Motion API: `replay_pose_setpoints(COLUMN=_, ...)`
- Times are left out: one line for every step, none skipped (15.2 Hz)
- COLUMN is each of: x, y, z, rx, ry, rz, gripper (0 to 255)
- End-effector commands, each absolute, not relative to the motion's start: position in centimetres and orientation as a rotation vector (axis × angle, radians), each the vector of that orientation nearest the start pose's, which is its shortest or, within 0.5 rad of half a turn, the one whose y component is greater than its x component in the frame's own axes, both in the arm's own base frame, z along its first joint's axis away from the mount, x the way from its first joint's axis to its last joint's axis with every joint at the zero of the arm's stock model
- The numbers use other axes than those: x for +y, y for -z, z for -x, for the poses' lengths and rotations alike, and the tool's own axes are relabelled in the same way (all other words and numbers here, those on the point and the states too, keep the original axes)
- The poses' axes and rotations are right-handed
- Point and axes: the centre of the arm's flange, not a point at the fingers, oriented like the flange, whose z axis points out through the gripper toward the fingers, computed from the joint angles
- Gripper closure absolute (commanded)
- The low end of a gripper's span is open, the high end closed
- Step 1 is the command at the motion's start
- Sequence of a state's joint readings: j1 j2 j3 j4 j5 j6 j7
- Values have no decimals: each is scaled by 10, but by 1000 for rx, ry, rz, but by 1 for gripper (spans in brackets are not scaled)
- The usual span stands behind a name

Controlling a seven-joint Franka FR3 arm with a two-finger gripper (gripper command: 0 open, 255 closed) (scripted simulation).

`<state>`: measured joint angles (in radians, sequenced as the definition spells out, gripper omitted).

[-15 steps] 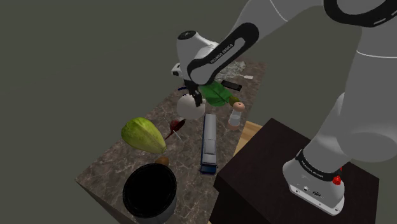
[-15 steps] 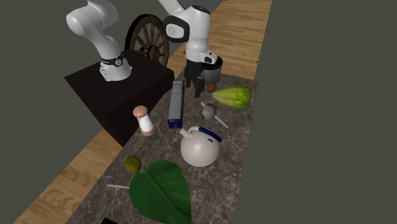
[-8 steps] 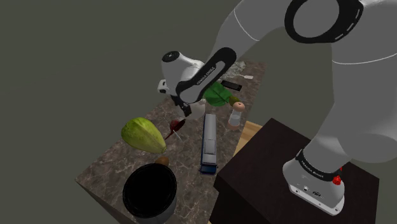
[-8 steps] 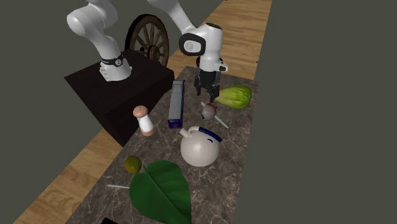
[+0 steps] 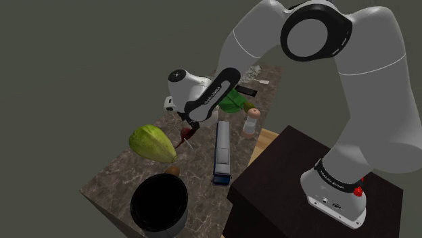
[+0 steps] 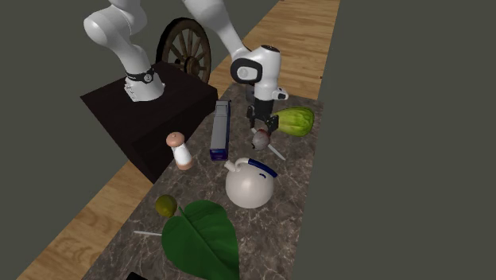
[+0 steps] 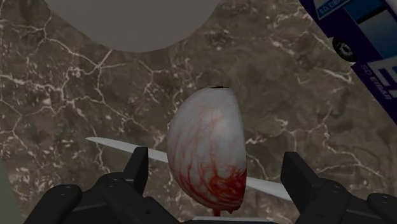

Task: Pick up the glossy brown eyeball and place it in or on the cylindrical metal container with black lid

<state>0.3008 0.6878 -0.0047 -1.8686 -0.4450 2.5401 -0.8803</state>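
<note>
Between the open fingers (image 7: 137, 170) of the gripper (image 7: 216, 160), touching neither, the red-veined eyeball (image 7: 207, 143) lies dead ahead at 12 o'clock, long axis crosswise to their closing line.

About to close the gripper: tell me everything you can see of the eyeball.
The eyeball is an egg-shaped, glossy whitish ball veined in red, bloodiest at the end nearest the gripper, with a dark rim at its far end. It lies on the marbled top, across a thin white strip, between open fingers that do not touch it.
</note>
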Motion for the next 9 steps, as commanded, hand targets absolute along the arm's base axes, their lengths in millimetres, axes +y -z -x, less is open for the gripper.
replay_pose_setpoints(x=187, y=-131, z=-603, rx=-2359, ry=-148, rz=2411, gripper=0)
replay_pose_setpoints(x=186, y=-128, z=-603, rx=-2359, ry=-148, rz=2411, gripper=0)
replay_pose_setpoints(x=186, y=-128, z=-603, rx=-2359, ry=-148, rz=2411, gripper=0)
replay_pose_setpoints(x=186, y=-128, z=-603, rx=-2359, ry=-148, rz=2411, gripper=0)
replay_pose_setpoints(x=186, y=-128, z=-603, rx=-2359, ry=-148, rz=2411, gripper=0)
replay_pose_setpoints(x=186, y=-128, z=-603, rx=-2359, ry=-148, rz=2411, gripper=0)
replay_pose_setpoints(x=186, y=-128, z=-603, rx=-2359, ry=-148, rz=2411, gripper=0)
replay_pose_setpoints(x=186, y=-128, z=-603, rx=-2359, ry=-148, rz=2411, gripper=0)
replay_pose_setpoints(x=186, y=-128, z=-603, rx=-2359, ry=-148, rz=2411, gripper=0)
